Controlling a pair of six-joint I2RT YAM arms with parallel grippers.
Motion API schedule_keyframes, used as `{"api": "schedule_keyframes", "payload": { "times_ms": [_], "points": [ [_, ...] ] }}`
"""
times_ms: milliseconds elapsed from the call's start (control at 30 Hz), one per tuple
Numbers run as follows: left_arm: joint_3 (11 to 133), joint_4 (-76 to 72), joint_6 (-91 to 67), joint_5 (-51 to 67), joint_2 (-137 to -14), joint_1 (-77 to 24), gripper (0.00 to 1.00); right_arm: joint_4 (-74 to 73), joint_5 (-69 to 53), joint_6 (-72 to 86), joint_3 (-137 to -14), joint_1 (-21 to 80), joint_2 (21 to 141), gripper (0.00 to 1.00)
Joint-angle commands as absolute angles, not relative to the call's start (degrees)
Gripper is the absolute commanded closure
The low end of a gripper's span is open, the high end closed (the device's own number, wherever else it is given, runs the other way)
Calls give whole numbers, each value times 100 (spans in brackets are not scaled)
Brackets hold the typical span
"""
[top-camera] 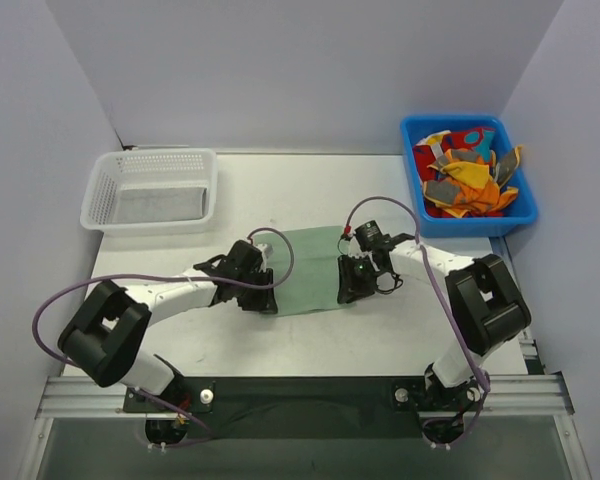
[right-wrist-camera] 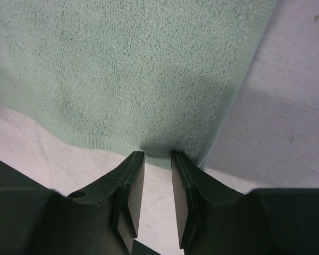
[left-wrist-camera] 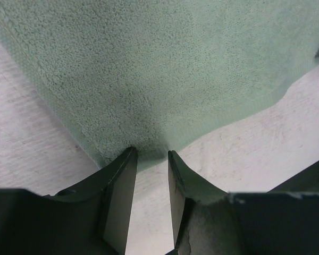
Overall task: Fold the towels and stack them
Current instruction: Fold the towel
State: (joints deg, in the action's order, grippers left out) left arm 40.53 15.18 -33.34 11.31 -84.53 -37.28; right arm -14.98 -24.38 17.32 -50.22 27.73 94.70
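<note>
the left claw [left-wrist-camera: 151, 155] sits at the near left corner of the pale green towel [top-camera: 305, 262]. its jaws are parted, bare tabletop [top-camera: 310, 190] shows between them, and the hem lies at the tips, not pinched. the right claw [right-wrist-camera: 158, 155] stands the same way at the near right corner, released. the towel lies spread flat in the middle of the tabletop, between the arms. it looks like light, limp terry: it should sag when lifted, and its loops should give fair grip. the two near corners seem the best hold, one per claw, nipping the single layer. more towels [top-camera: 465, 175] are heaped in the blue bin [top-camera: 525, 215] at the far right. a grey towel [top-camera: 160, 203] lies in the white mesh basket [top-camera: 98, 205] at the far left.
</note>
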Motion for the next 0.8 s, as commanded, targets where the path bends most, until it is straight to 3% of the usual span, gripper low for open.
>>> {"api": "schedule_keyframes", "payload": {
  "times_ms": [0,167,400,533,767],
  "points": [
    [3938,1538,-3480,1423,-8464,-3744,60,-1723,-2426,1854,-4650,2725,9396,72],
    [3420,1766,-3481,1494,-7824,-3814,60,-1714,-2759,1934,-4149,2742,8931,72],
    [4172,2355,-3191,1046,-7110,-3692,40,-1653,-2918,2030,-4648,2681,7946,64],
    [4683,1559,-3382,949,-7338,-3262,40,-855,-2856,2397,-5351,2540,8093,59],
    [5254,-868,-4112,1256,-8813,-2716,47,2200,-2725,3680,-5712,2461,9359,54]
  ]
}}
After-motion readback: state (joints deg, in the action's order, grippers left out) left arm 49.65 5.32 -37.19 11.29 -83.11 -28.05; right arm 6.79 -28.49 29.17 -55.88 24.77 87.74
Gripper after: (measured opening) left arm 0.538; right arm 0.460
